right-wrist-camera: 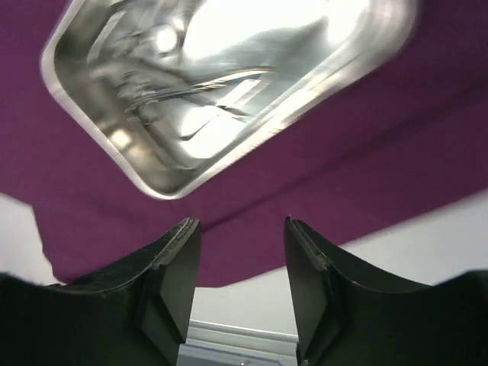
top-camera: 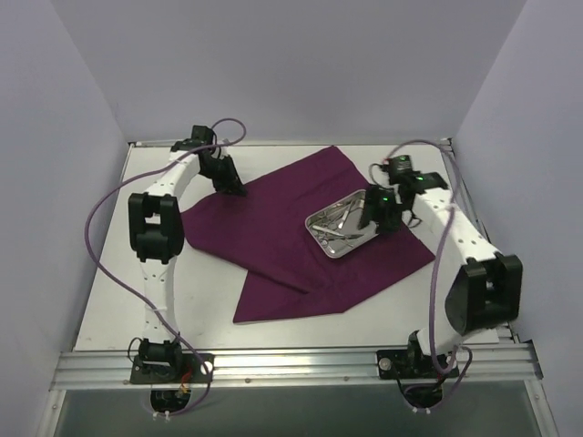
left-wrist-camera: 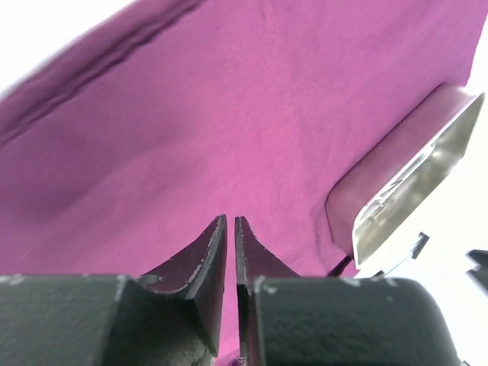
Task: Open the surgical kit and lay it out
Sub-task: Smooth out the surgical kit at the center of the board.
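Your cloth (top-camera: 301,269) lies spread out, with the tray (top-camera: 315,221) on its right part. Left gripper (left-wrist-camera: 231,221) jaws are barely apart above the cloth. Right gripper (right-wrist-camera: 240,223) jaws are apart and empty near the tray.

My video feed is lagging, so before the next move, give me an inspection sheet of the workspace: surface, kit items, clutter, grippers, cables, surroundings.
Surface: white table, partly covered by the cloth.
Job's things: maroon cloth spread out, with a crease towards its front left; steel tray upright on its right part; metal instruments inside the tray.
Clutter: nothing seen.
Grippers: left gripper at the cloth's rear-left edge, jaws barely parted, holding nothing; right gripper by the tray's right end, jaws apart, empty.
Cables: a purple cable loops along each arm.
Surroundings: plain white walls; metal rail at the near edge.
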